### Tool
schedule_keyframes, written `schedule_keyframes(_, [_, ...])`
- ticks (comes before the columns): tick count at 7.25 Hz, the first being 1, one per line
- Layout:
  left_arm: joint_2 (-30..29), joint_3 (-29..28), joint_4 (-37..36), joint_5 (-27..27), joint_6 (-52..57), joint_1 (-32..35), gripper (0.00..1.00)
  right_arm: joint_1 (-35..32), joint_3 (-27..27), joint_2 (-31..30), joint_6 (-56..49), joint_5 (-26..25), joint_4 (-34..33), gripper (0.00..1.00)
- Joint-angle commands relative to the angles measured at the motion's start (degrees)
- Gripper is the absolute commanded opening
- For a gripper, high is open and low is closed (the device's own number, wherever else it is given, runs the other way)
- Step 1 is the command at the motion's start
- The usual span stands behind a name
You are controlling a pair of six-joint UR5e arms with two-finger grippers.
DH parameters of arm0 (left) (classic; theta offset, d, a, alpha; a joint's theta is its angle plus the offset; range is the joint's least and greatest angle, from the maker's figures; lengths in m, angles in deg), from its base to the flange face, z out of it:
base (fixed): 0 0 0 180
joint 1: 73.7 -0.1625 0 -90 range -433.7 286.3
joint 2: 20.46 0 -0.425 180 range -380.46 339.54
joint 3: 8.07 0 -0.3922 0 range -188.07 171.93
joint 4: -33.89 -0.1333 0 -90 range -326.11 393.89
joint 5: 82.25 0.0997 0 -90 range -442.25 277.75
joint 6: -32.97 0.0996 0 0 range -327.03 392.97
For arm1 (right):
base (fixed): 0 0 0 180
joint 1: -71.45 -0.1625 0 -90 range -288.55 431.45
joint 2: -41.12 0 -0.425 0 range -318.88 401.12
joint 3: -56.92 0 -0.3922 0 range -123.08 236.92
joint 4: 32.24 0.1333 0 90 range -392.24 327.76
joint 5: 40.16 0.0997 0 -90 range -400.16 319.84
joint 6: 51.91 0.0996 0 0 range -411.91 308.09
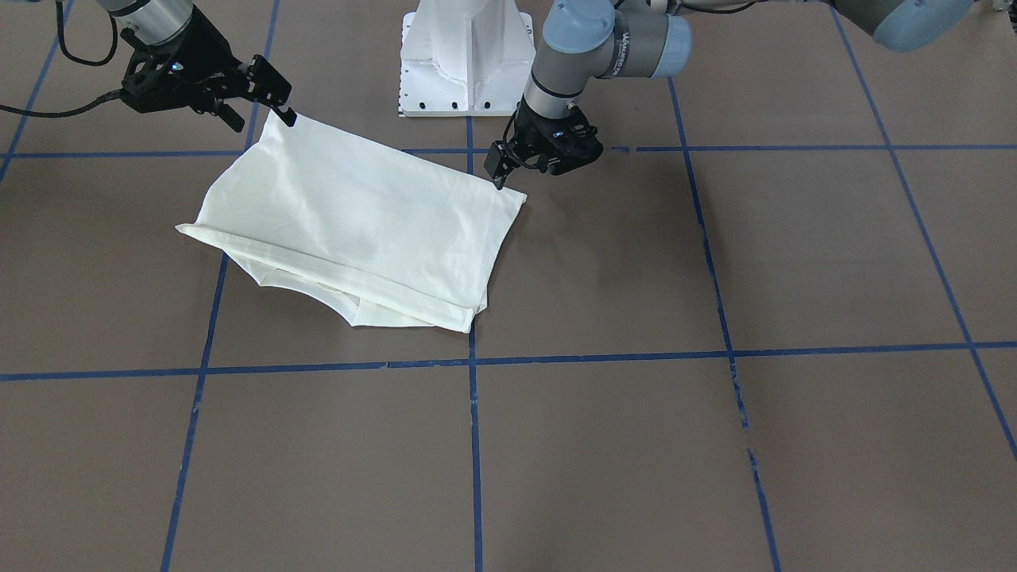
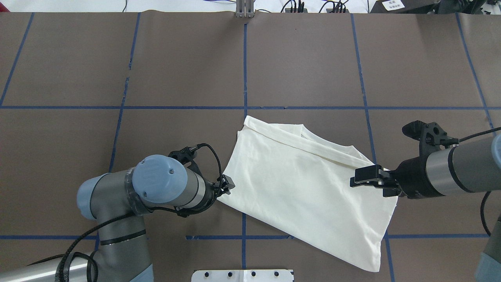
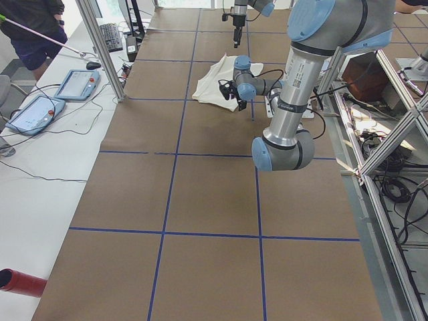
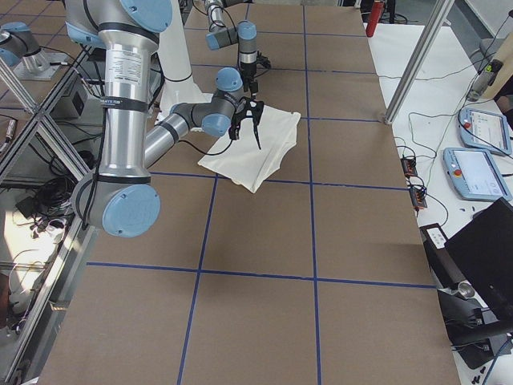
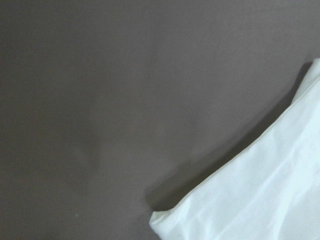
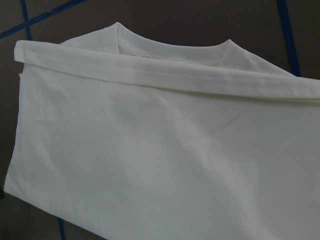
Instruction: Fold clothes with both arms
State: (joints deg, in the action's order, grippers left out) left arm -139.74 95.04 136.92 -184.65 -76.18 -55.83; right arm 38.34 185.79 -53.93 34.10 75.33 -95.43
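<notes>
The clothes are one off-white shirt (image 1: pixel 357 222), folded into a slanted rectangle with its plain side up, on the brown table (image 2: pixel 305 188). A folded hem band and the collar show in the right wrist view (image 6: pixel 150 150). My left gripper (image 1: pixel 520 173) hangs just off the shirt's corner nearest the pedestal, jaws apart and nothing between them (image 2: pixel 228 184). The left wrist view shows that shirt corner (image 5: pixel 260 190) lying flat. My right gripper (image 1: pixel 262 119) hovers open above the shirt's opposite edge (image 2: pixel 358 178).
The white pedestal base (image 1: pixel 467 56) stands at the robot's side of the table. Blue tape lines grid the brown table cover (image 1: pixel 636 445). Beside the table a white bench carries tablets (image 3: pixel 73 83), and a person (image 3: pixel 33 27) stands there. A red cylinder (image 3: pixel 20 281) lies nearby.
</notes>
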Motion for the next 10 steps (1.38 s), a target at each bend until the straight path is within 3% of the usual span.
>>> schedule_keyframes(1, [-0.51,-2.04,0.34,3.15,-0.36,-0.90,0.89,-1.26,-0.37,1.17,-0.15,-0.09,0.00,1.00])
schedule_keyframes(3, [-0.51,-2.39,1.12,3.34,-0.09,-0.29,0.81,-1.26,-0.46,1.27,-0.15,0.08,-0.09,1.00])
schedule_keyframes(5, [-1.21,-4.05,3.05,3.34,-0.27,-0.37,0.63,-1.43,-0.73,1.27,-0.15,0.09,0.00,1.00])
schedule_keyframes(6, [-1.30,-4.23,3.06,3.34,-0.18,-0.38,0.49,-1.43,-0.73,1.18,-0.15,0.17,0.00,1.00])
schedule_keyframes(8, [-1.39,-3.98,2.98,3.34,0.78,0.23,0.00,-1.61,-0.64,1.18,-0.15,0.35,0.00,1.00])
schedule_keyframes(10, [-1.39,-3.53,2.45,2.55,4.90,3.73,0.00,-1.61,-0.73,1.09,-0.15,0.35,-0.09,1.00])
